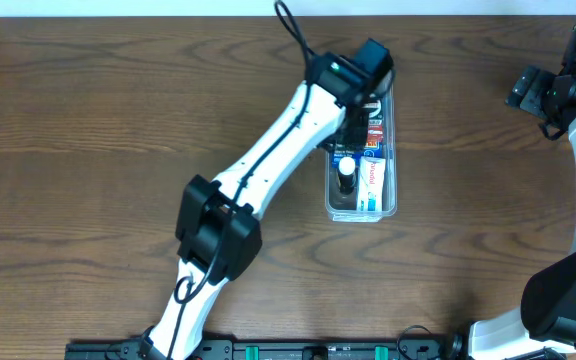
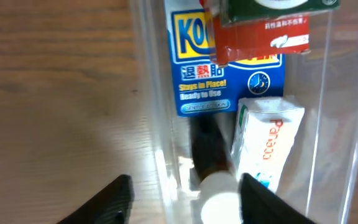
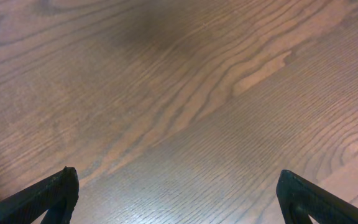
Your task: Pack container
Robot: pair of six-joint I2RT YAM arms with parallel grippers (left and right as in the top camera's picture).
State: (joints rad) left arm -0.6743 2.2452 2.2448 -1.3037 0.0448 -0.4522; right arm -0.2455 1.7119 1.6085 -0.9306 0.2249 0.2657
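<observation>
The clear container (image 1: 362,214) lies at the table's back centre. It holds a blue box (image 2: 229,68), a red and green box (image 2: 260,31), a white medicine box (image 2: 267,146) and a dark bottle with a white cap (image 2: 219,200). My left gripper (image 2: 185,194) is open right above the container's left wall (image 2: 149,93). One finger is outside the wall and the other is inside, with the bottle's cap between them. In the overhead view it (image 1: 352,135) sits over the container's far half. My right gripper (image 3: 179,199) is open and empty over bare wood, at the far right in the overhead view (image 1: 530,92).
The brown wooden table (image 1: 98,120) extends wide to the left of the container. My left arm (image 1: 268,165) slants from the front left up to the container. The right arm's base (image 1: 568,300) stands at the front right.
</observation>
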